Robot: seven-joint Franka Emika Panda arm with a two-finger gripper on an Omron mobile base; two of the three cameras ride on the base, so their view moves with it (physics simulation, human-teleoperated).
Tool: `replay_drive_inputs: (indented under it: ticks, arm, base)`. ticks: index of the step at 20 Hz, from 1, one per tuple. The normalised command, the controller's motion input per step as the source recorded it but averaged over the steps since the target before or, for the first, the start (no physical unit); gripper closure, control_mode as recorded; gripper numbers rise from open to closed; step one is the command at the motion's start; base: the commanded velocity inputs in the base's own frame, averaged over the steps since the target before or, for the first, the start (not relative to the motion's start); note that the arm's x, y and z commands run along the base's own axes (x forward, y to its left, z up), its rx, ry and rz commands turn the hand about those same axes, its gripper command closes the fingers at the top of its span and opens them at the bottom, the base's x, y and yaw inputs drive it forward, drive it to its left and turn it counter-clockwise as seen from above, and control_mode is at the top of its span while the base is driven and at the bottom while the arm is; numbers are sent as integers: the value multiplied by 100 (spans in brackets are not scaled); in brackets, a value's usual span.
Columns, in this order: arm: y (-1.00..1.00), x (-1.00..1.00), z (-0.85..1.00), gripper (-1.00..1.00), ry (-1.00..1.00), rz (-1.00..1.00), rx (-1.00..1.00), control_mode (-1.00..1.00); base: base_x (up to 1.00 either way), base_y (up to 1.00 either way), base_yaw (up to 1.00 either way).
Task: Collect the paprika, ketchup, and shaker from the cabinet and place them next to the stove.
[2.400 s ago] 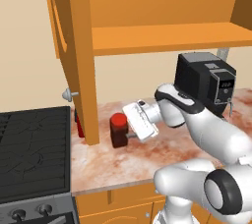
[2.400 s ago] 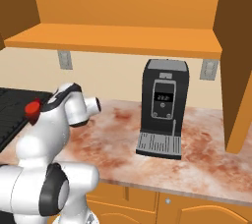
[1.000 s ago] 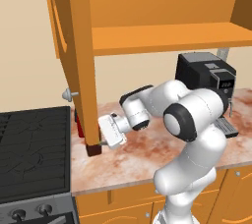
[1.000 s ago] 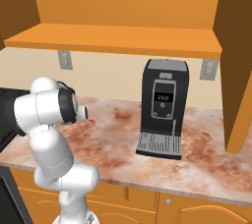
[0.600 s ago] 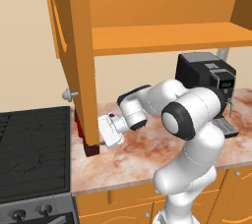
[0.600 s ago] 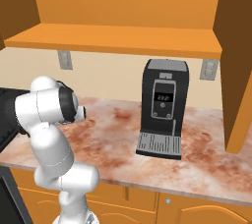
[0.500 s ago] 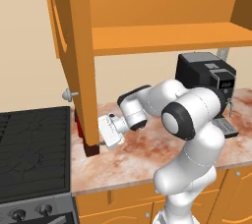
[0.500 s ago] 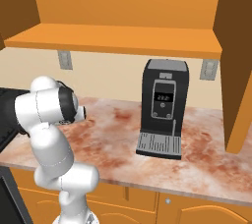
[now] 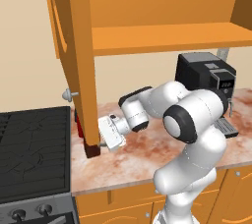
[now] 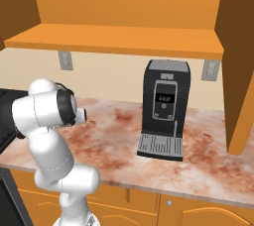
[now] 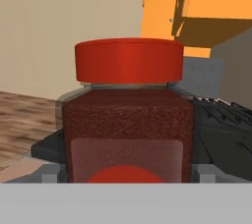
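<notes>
The paprika (image 11: 127, 129), a dark brown jar with a red cap, stands upright between my fingers (image 11: 50, 171), which press on both its sides. In the left base view my gripper (image 9: 102, 139) reaches left under the open door (image 9: 74, 46) of the cabinet. Only the paprika's dark base (image 9: 91, 150) shows there, on the counter beside the stove (image 9: 29, 154). A red sliver of the ketchup (image 9: 78, 126) peeks out behind the door's edge. The shaker is out of view. The cabinet shelf (image 9: 167, 39) looks bare.
A black coffee machine (image 9: 204, 78) stands at the back right of the marble counter (image 9: 142, 164), and it also shows in the right base view (image 10: 166, 108). The hanging cabinet door hides my fingertips. The stove's grates (image 11: 221, 129) lie just beyond the jar.
Since the earliest frames my gripper has carried the paprika left across the counter to the stove's edge. Over the last second my arm and the jar have shifted slightly.
</notes>
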Motion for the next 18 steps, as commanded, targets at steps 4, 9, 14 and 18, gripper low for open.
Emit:
replay_drive_inputs:
  ticks: [4, 9, 14, 18]
  arm:
    - [-15, -26, 0, -100, -2, 0, 4, -100]
    - [-23, -2, 1, -100, 0, 0, 5, -100]
    - [-19, 12, 3, -100, 3, 0, 3, -100]
    - [-14, 35, 8, -100, 8, 0, 1, -100]
  base:
    - [0, 0, 0]
    - [0, 0, 0]
    - [0, 0, 0]
    - [0, 0, 0]
